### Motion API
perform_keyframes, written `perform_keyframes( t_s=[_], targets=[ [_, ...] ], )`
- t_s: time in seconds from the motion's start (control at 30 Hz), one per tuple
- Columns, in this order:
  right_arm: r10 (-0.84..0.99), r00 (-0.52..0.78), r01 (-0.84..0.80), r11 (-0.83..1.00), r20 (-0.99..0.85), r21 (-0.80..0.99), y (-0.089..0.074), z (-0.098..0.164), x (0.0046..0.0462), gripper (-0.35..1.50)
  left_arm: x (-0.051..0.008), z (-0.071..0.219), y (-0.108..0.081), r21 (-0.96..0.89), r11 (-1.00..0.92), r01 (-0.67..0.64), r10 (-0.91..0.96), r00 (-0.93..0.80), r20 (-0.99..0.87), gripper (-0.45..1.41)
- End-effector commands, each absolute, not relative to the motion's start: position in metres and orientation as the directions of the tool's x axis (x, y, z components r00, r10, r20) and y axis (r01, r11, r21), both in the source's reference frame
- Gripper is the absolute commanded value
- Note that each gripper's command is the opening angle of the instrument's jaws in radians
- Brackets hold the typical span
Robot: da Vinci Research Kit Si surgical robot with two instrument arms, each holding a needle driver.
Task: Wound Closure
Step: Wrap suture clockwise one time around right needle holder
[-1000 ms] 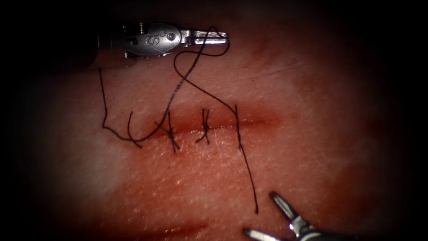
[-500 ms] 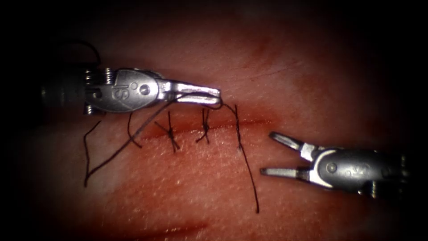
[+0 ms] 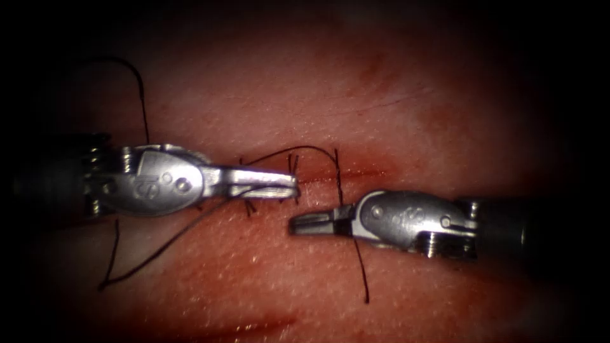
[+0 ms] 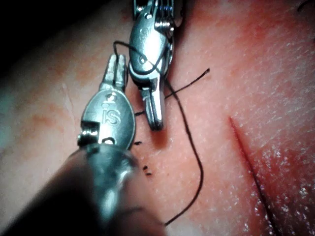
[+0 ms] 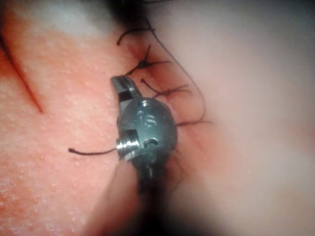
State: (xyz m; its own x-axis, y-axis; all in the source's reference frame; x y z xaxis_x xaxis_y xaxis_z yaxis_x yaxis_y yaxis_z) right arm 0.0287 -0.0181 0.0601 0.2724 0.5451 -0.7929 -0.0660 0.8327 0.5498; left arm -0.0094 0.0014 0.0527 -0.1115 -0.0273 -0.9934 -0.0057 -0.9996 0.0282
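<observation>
The cut [image 3: 368,173] runs across the tissue [image 3: 394,114] with knotted stitches [image 3: 293,164] on it. My left tool [image 3: 293,184] lies over the cut's left part, jaws shut on the dark thread [image 3: 152,251]. From there the thread arches over to the rightmost stitch [image 3: 336,166]. My right tool [image 3: 293,224] lies just below the cut, tip towards the left tool's, jaws shut with nothing seen between them. The stitch's free tail [image 3: 362,273] passes under it. Up close, the left tool [image 4: 115,61] and right tool [image 4: 156,125] lie side by side; the right tool [image 5: 118,82] points at the stitches [image 5: 145,63].
Slack thread [image 3: 141,95] curls up past the left tool's shaft. A second shallow cut [image 3: 254,327] with red fluid lies near the tissue's front edge.
The left tool came down from above the cut onto it, bringing the thread. The right tool moved in from the lower right, crossed over the tail, and its jaws went from wide open to shut.
</observation>
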Motion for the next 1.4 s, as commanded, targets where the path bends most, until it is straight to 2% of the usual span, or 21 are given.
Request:
perform_keyframes(
  t_s=[0.03, 0.33, 0.4, 0.63, 0.8, 1.07, 1.2, 1.4],
  targets=[
    [0.545, 0.266, -0.064, 0.833, -0.795, 0.550, -0.018, 0.061, 0.0301, -0.35, -0.0099, 0.053, 0.002, 0.030, -1.000, -0.007, -0.029, -0.111, -0.993, -0.45],
    [0.587, 0.138, -0.122, 0.810, -0.798, 0.574, -0.015, 0.061, 0.0327, -0.35, -0.0102, 0.052, -0.001, 0.058, -0.998, -0.019, -0.055, -0.137, -0.989, -0.45],
    [0.624, 0.073, -0.143, 0.778, -0.778, 0.611, -0.014, 0.061, 0.0332, -0.35, -0.0104, 0.052, -0.002, 0.067, -0.998, -0.022, -0.063, -0.143, -0.988, -0.45],
    [0.660, 0.010, -0.126, 0.746, -0.751, 0.654, -0.013, 0.062, 0.0342, -0.35, -0.0111, 0.053, -0.003, 0.081, -0.997, -0.018, -0.078, -0.136, -0.988, -0.45],
    [0.719, -0.083, -0.091, 0.684, -0.690, 0.723, -0.013, 0.063, 0.0340, -0.35, -0.0117, 0.054, -0.004, 0.093, -0.996, -0.011, -0.091, -0.124, -0.988, -0.45],
    [0.768, -0.231, 0.049, 0.622, -0.597, 0.781, -0.010, 0.062, 0.0308, -0.35, -0.0111, 0.059, -0.004, 0.050, -0.999, -0.004, -0.050, -0.101, -0.994, -0.45],
    [0.778, -0.235, 0.111, 0.617, -0.582, 0.779, -0.010, 0.062, 0.0301, -0.35, -0.0110, 0.061, -0.003, 0.036, -0.999, -0.005, -0.035, -0.098, -0.995, -0.45],
    [0.807, -0.227, 0.286, 0.591, -0.546, 0.754, -0.009, 0.061, 0.0294, -0.35, -0.0115, 0.065, -0.002, 0.031, -1.000, -0.002, -0.030, -0.087, -0.996, -0.45]
  ],
)
